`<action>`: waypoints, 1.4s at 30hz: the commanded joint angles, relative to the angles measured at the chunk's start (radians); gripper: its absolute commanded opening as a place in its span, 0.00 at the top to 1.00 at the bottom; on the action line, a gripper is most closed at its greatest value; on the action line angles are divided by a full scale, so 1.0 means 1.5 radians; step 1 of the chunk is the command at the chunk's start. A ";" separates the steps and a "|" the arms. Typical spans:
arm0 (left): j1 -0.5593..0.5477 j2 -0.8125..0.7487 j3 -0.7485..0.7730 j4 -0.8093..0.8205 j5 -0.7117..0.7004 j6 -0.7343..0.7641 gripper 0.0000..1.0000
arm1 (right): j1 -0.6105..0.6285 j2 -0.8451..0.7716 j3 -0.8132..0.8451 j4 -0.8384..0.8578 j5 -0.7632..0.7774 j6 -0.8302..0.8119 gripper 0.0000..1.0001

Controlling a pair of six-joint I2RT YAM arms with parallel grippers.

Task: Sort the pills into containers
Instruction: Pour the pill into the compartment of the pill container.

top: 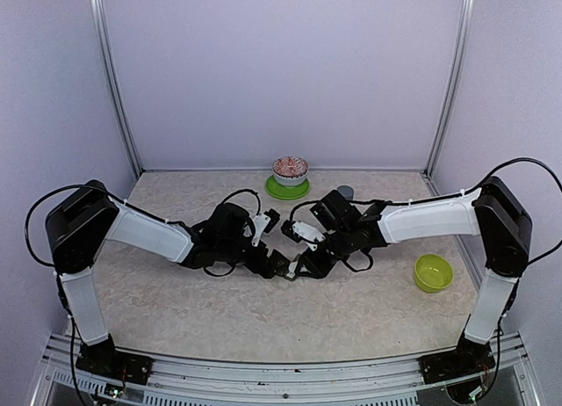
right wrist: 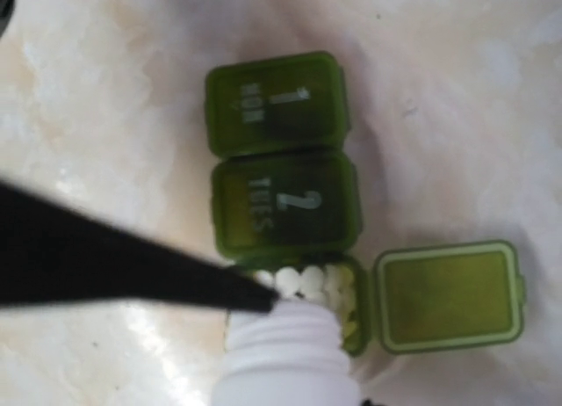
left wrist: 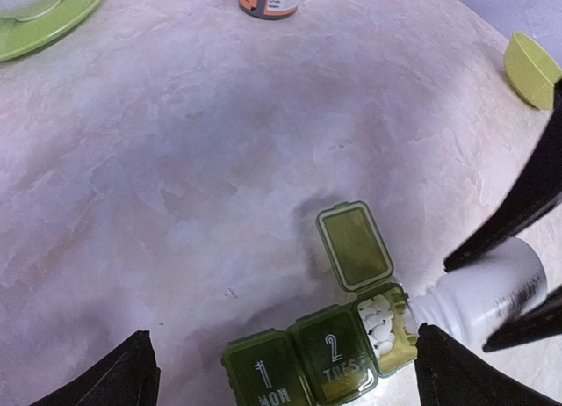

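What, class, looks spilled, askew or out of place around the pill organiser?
Nothing stands out. The pills all lie inside the open end compartment of the pill organiser, none visible on the table; the white bottle has its mouth at that compartment.

Hands meeting over the middle of the desk [top: 176,309]
The left hand [top: 277,266] and right hand [top: 303,264] have their tips close together at frame centre. Above them a patterned bowl [top: 290,169] sits on a green plate [top: 288,193], with a lime-green bowl [top: 433,272] at lower right.
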 commanded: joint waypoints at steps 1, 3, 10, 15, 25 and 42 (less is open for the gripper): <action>0.005 -0.019 -0.018 0.022 -0.024 -0.006 0.01 | 0.022 -0.050 -0.014 0.087 -0.053 -0.009 0.76; 0.006 -0.027 -0.025 0.032 -0.026 -0.008 0.01 | 0.022 -0.053 -0.022 0.097 -0.055 -0.008 0.76; 0.010 -0.062 -0.060 0.067 -0.043 -0.016 0.01 | 0.022 -0.065 -0.052 0.125 -0.052 -0.008 0.76; 0.016 -0.087 -0.079 0.082 -0.055 -0.020 0.01 | 0.022 -0.074 -0.075 0.147 -0.048 -0.007 0.76; 0.022 -0.087 -0.081 0.082 -0.052 -0.026 0.01 | 0.019 -0.112 -0.161 0.254 -0.018 -0.006 0.76; 0.043 -0.093 -0.090 0.074 -0.076 -0.040 0.01 | 0.005 -0.192 -0.381 0.675 -0.018 0.007 0.76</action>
